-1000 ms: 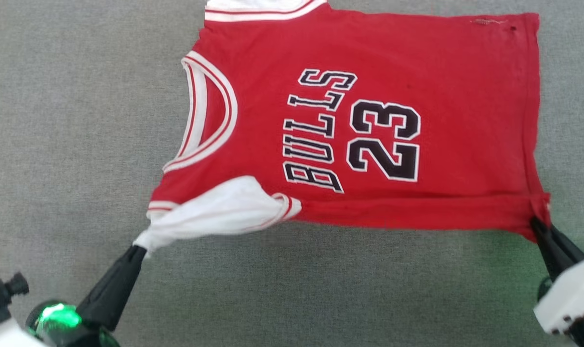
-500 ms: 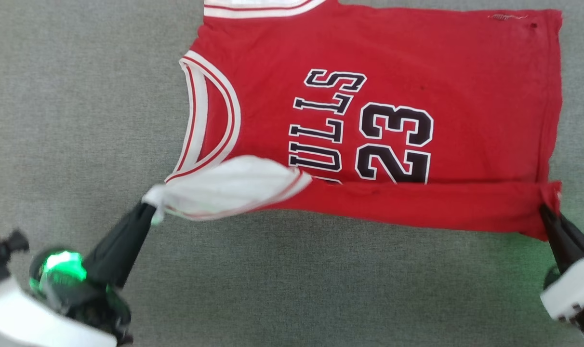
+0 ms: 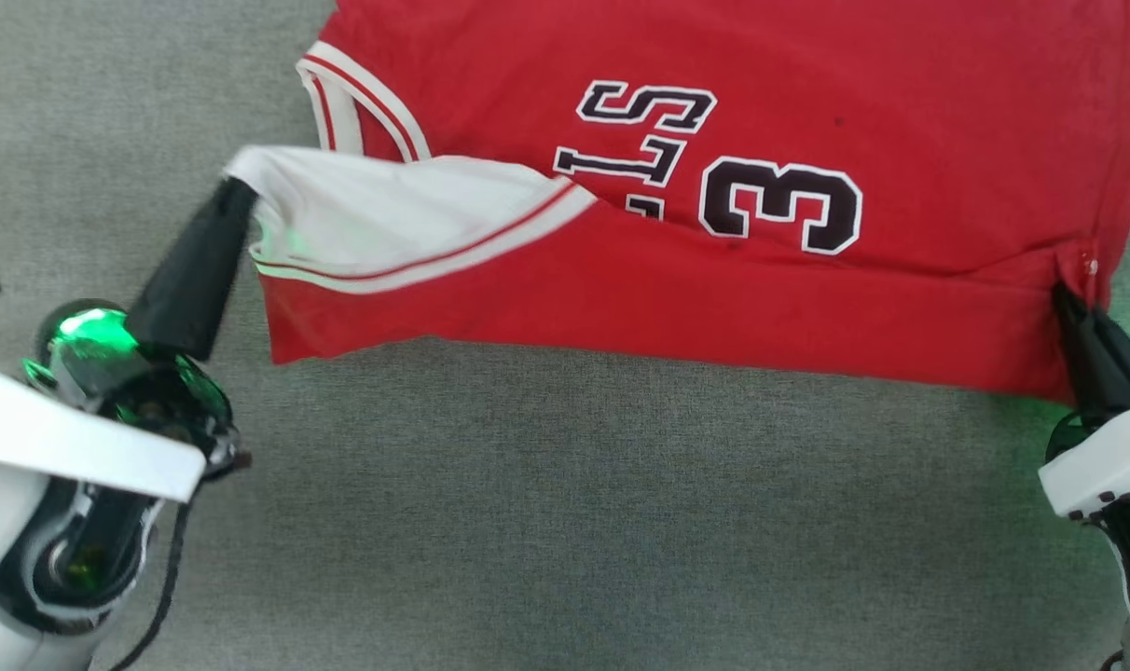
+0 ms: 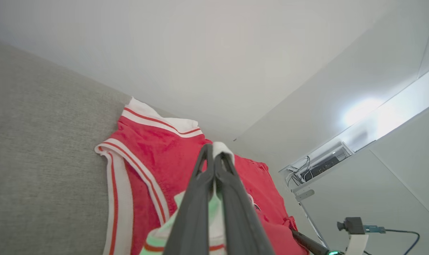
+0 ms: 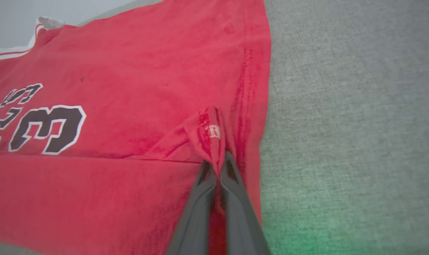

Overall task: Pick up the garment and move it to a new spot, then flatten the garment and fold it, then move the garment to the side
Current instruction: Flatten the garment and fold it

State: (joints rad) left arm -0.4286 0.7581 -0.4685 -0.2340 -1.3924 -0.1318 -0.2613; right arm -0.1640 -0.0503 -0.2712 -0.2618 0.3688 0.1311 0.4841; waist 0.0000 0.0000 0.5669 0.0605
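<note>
Looking down on the garment (image 3: pixel 714 308), red and spread across the grey fabric surface (image 3: pixel 565 522), with the near edge raised and doubled over towards the far side. Pinching the white sleeve (image 3: pixel 369 219) in the left gripper (image 3: pixel 234 191), jaws pressed together on the cloth, drawing that sleeve taut across part of the striped neckline (image 3: pixel 341 93). Over on the right, clamping the hem corner in the right gripper (image 3: pixel 1068 298), jaws closed tight on a pucker of red fabric, just beside a small white tag (image 5: pixel 213 131). Stretching a straight red fold between the two grips, left to right, and covering the lower part of the black lettering (image 3: pixel 649 130) and the whole 2 of the white-outlined 23 (image 3: pixel 779 205). From the left wrist, catching a pale wall (image 4: pixel 200 53) beyond the surface and a ledge with cables (image 4: pixel 320 166) off to one side. Throwing a green glow (image 3: pixel 1031 410) onto the grey cloth beside the right wrist.
</note>
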